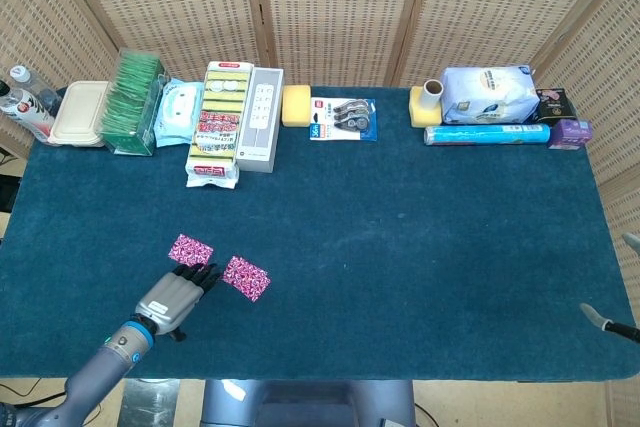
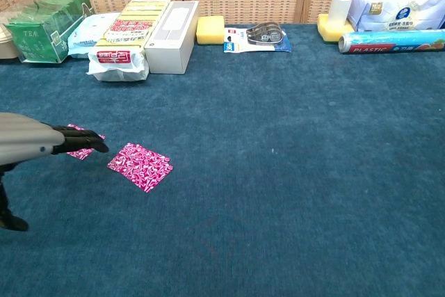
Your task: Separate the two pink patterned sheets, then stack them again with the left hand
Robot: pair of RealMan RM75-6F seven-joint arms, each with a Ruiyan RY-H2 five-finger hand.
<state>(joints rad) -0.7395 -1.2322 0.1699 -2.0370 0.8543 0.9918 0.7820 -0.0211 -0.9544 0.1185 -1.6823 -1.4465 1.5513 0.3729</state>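
Note:
Two pink patterned sheets lie apart on the blue cloth at the front left: one [image 1: 190,249] further left, the other [image 1: 246,277] to its right and nearer. My left hand [image 1: 172,297] lies flat with its fingers stretched out, holding nothing. Its dark fingertips [image 1: 205,274] reach the gap between the sheets. In the chest view the left hand [image 2: 42,142] covers much of the left sheet [image 2: 82,152], while the right sheet [image 2: 140,166] shows whole. Only slim tips of my right hand [image 1: 605,321] show at the right edge of the head view.
Along the back edge stand a tea box [image 1: 133,102], a wipes pack [image 1: 178,112], sponge packs [image 1: 218,122], a white box [image 1: 260,117], a yellow sponge [image 1: 296,105], tape dispensers [image 1: 343,118], a bag [image 1: 488,95] and a plastic-wrap roll [image 1: 485,134].

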